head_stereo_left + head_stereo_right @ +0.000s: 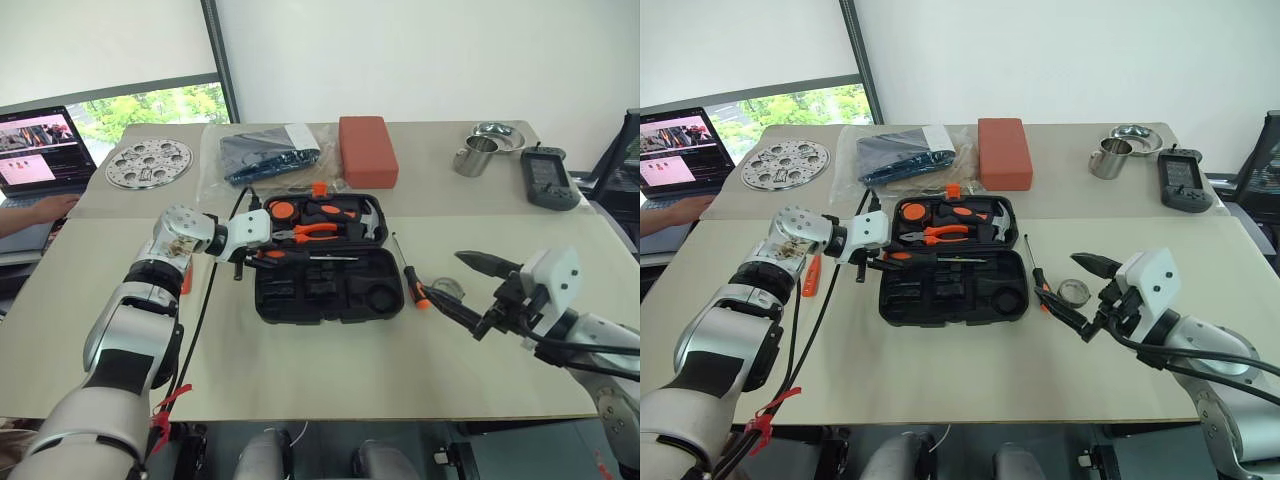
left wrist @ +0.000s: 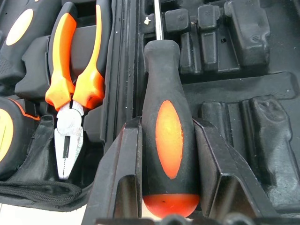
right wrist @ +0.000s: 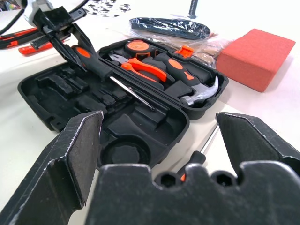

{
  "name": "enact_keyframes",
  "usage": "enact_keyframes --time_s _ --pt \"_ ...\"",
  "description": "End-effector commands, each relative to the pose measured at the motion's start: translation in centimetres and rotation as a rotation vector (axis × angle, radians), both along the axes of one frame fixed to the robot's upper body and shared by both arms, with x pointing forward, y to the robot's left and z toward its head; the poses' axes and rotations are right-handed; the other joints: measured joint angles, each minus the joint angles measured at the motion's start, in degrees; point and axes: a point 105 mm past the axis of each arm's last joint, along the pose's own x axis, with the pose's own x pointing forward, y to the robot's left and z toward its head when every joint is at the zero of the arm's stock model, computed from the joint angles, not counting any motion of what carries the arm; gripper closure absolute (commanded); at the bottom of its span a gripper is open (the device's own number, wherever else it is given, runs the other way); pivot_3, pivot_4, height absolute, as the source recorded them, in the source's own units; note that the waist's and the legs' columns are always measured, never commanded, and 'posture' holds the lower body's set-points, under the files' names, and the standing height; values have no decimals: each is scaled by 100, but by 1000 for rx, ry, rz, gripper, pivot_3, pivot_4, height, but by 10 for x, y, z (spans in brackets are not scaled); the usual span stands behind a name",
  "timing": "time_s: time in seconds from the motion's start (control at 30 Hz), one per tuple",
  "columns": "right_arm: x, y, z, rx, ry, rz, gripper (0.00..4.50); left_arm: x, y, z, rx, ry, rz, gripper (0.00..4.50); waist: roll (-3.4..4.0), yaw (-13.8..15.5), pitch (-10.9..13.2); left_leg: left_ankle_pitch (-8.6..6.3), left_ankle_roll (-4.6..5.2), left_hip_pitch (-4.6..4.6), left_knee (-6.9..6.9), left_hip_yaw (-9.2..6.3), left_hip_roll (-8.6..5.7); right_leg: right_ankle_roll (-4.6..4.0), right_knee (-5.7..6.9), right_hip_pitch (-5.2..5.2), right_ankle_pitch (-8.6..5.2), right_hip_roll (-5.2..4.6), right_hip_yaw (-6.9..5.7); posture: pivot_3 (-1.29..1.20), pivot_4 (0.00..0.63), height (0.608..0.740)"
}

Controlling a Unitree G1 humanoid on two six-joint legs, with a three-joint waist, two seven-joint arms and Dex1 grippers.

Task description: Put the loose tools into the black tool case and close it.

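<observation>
While the left gripper [image 2: 168, 187] is clamping its jaws on a stiff, light screwdriver [image 2: 168, 126] over the open black tool case [image 1: 330, 295] mid-tabletop, the right gripper [image 1: 470, 290] is waiting, jaws apart.

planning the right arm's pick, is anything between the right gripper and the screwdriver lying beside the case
Yes. The right gripper hovers open, just right of the loose screwdriver lying on the table beside the black tool case. The small grey roll sits close by, roughly between them.
</observation>
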Motion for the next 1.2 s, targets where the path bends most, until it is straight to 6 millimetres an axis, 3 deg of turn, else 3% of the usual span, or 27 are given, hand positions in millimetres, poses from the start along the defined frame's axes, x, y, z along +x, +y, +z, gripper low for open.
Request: enact_keyframes --time_s 0.03,0.2,0.27,0.3,0.5,0.53,0.9,1.0,1.13,1.2 --pt "-5 5 8 3 -34 23 0 0 2 0 7 4 3 3546 0 1 0 0 -1 0 1 0 0 0 1 0 0 0 0 0 150 740" --pt "-6 4 5 8 -34 16 0 -2 1 -2 19 26 -9 3546 0 0 0 1 -1 6 8 0 -3 0 33 -2 0 0 6 0 150 740" --pt "-6 4 5 11 -34 14 0 -1 0 -2 20 34 -3 2543 0 -2 0 1 -2 8 8 -2 -2 0 36 -2 0 3 7 0 150 740" --pt "-7 4 4 12 -34 14 0 1 1 -2 24 27 13 2372 0 -2 0 3 -3 8 8 -3 -1 0 37 -2 0 4 7 0 150 740" --pt "-7 4 4 20 -34 13 0 12 1 7 10 -34 81 147 0 -1 -1 13 2 9 10 -6 -1 0 46 -3 0 6 8 0 150 740" --pt "-7 4 3 20 -34 12 0 12 1 9 4 -40 77 69 1 -2 -1 16 4 8 11 -8 -2 0 47 -3 0 6 9 0 150 740" --pt "-7 5 1 24 -32 23 0 10 -19 60 -183 -57 -19 69 1 -2 -1 19 2 6 12 -7 -3 0 53 -6 0 7 9 0 150 740" --pt "-6 6 1 27 -32 26 0 10 -25 64 -241 -27 -14 69 2 -4 -1 19 2 6 14 -7 -3 0 54 -5 0 7 8 0 150 740" --pt "-6 7 0 32 -34 26 0 19 -29 47 -247 -66 85 1176 3 -16 -2 20 0 8 15 -8 -2 0 57 -5 0 8 9 0 150 740" --pt "-7 7 -1 37 -35 20 0 27 -36 49 -372 -57 185 1874 6 -18 -4 20 1 9 15 -10 -2 0 60 -5 0 9 11 0 150 740"
